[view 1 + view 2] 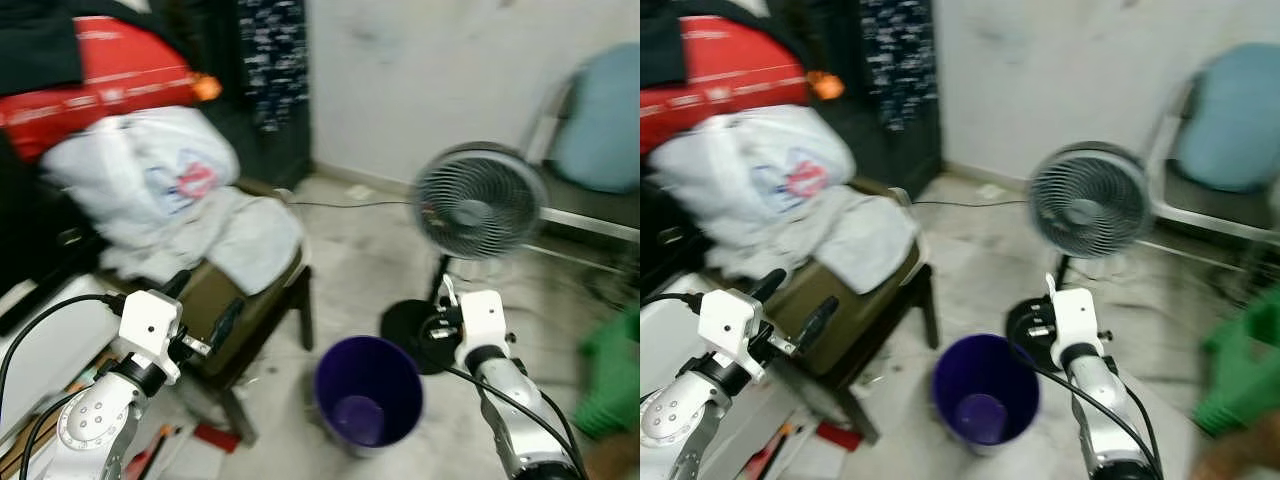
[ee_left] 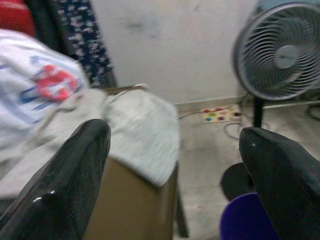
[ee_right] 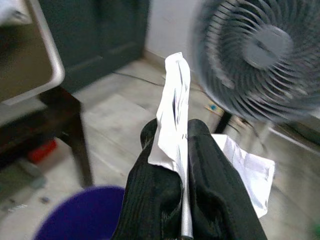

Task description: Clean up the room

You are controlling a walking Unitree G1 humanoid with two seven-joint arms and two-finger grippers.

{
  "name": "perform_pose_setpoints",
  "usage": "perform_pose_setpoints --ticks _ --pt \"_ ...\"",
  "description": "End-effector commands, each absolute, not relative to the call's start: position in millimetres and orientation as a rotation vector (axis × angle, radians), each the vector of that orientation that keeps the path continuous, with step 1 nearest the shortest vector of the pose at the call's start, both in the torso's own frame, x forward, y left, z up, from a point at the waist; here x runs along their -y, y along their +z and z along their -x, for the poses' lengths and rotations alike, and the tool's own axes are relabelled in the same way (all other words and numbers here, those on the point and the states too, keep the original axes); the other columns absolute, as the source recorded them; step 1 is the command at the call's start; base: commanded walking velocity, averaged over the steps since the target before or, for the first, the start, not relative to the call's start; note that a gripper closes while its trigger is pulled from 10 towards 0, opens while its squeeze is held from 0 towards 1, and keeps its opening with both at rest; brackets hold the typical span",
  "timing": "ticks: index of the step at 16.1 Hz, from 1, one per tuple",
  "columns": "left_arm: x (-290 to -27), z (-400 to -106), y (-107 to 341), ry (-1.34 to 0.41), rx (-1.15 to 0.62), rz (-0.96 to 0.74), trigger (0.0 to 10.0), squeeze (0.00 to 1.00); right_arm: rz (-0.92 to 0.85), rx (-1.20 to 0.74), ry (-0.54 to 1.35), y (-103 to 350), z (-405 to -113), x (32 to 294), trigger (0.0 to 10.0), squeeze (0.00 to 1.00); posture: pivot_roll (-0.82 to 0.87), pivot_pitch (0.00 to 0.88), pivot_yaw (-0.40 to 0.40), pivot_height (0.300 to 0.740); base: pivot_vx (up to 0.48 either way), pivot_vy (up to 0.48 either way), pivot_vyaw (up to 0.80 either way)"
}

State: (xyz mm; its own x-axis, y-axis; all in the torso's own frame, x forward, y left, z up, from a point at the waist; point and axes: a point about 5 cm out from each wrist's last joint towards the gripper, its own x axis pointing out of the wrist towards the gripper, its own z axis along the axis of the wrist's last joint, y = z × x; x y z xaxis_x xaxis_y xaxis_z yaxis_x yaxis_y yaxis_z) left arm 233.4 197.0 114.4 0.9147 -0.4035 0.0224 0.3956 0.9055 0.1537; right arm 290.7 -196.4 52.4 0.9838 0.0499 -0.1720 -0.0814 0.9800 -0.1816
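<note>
Crumpled white sheet of paper (image 3: 175, 110): pinched between your right gripper's (image 3: 175, 150) two black fingers, clenched on it, part trailing out beside them. That gripper hangs above and just beside the round purple plastic bin (image 1: 368, 395) on the pale floor (image 1: 350, 260). Black-based grey pedestal fan (image 1: 476, 203) stands right behind it. Your left gripper (image 2: 175, 165) is released, fingers spread wide, held up near the brown wooden chair (image 1: 262, 300) heaped with white and grey laundry (image 1: 170, 195). Views blurred.

Bare floor (image 1: 360, 265) between chair (image 1: 250, 300) and fan (image 1: 475, 205) (purple bin (image 1: 368, 392) just below).
</note>
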Motion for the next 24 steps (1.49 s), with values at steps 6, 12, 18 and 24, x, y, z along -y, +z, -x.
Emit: perform_pose_setpoints --ticks 6,12,18,24 --pt "-197 -240 118 -0.428 0.051 -0.169 10.0 0.00 0.192 -0.147 0.054 52 -293 198 10.0 0.00 0.00 0.019 0.066 0.740 0.000 0.000 0.52" --pt "-192 -243 120 -0.428 0.068 -0.166 10.0 0.00 0.204 -0.154 0.065 48 -295 196 10.0 0.00 0.01 0.003 0.056 0.740 0.000 0.000 0.00" --pt "-189 -244 119 -0.437 0.064 -0.172 10.0 0.00 0.200 -0.186 0.062 38 -291 198 10.0 0.00 0.01 0.005 0.058 0.740 0.000 0.000 0.00" --pt "-193 -227 123 -0.555 0.042 -0.253 10.0 0.00 0.197 -0.230 0.057 24 -285 193 10.0 0.00 0.05 0.049 0.088 0.740 0.000 0.000 0.00"
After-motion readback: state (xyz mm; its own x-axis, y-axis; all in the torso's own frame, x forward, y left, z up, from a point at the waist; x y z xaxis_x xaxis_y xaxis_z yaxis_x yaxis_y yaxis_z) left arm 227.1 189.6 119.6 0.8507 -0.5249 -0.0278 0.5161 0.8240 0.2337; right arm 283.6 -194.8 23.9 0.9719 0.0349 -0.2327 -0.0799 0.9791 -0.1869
